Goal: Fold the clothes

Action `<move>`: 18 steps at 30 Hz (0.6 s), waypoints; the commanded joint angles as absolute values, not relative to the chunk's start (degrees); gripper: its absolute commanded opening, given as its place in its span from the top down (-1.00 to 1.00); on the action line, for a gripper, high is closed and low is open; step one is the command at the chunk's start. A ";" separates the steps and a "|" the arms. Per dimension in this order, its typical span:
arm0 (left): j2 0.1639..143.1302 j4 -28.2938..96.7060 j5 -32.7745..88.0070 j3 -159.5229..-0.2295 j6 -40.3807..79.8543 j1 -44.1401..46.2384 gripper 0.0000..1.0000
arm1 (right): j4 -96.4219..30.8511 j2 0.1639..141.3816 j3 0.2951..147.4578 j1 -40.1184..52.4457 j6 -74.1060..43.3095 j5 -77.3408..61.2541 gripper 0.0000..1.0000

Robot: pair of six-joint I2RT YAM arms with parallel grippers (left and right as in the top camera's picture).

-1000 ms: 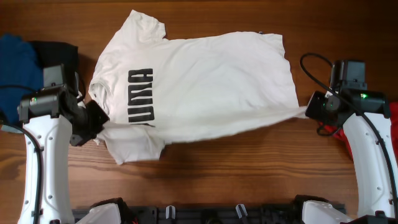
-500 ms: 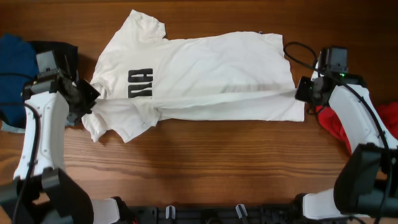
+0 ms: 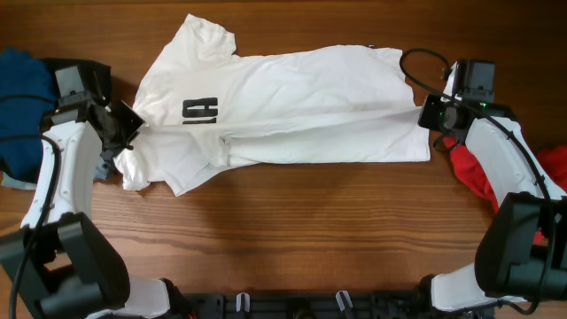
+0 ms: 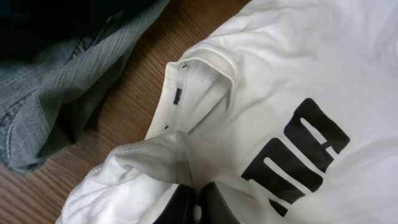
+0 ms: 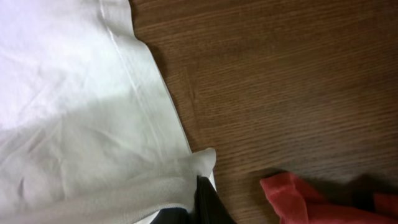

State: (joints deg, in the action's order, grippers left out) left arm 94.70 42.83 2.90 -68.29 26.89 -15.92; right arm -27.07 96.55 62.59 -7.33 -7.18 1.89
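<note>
White T-shirt (image 3: 292, 106): lies across far half of bench, near long side doubled over, black lettering up. Left gripper (image 4: 196, 204): pinched shut on bunched shirt fabric by left edge. Right gripper (image 5: 202, 200): clamped on hem corner by right edge. Blue garment (image 3: 22, 97) at left edge, red cloth (image 3: 469, 173) at right edge.

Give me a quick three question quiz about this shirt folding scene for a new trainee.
1. True or false: the white T-shirt lies flat and unfolded on the table.
2. What lies on the table beside the right gripper? A, a red cloth; B, a book; C, a cup.
3. Which gripper pinches the T-shirt's collar end?
Key: 1 false, its near edge is folded over; 2 A; 3 the left gripper.
</note>
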 commanded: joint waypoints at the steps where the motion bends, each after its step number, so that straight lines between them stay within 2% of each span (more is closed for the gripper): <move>1: 96.64 41.69 1.87 -68.07 27.46 -16.36 0.92 | -26.17 97.30 62.39 -7.57 -6.35 2.46 0.91; 2: 96.79 41.30 1.91 -68.07 27.46 -16.36 0.90 | -25.93 97.30 62.39 -7.57 -6.37 2.46 0.83; 3: 96.79 40.82 1.91 -68.07 27.46 -16.36 0.76 | -25.69 97.30 62.39 -7.57 -6.39 2.42 0.39; 4: 96.77 40.21 2.26 -68.07 27.44 -16.36 0.38 | -25.56 97.30 62.39 -7.57 -6.35 2.39 -0.52; 5: 96.77 39.79 2.92 -68.10 27.42 -16.36 -0.20 | -25.56 97.30 62.39 -7.57 -6.33 2.46 -0.99; 6: 96.77 39.55 3.64 -68.10 27.22 -16.36 -0.43 | -25.67 97.30 62.39 -7.57 -6.09 2.48 -0.99; 10: 96.75 40.53 4.03 -68.10 27.24 -16.36 -0.85 | -27.09 97.30 62.39 -7.57 -6.17 2.50 -0.99; 18: 96.77 49.04 9.41 -68.10 27.22 -15.49 -0.83 | -35.83 97.30 62.22 -7.57 -6.11 1.89 -0.99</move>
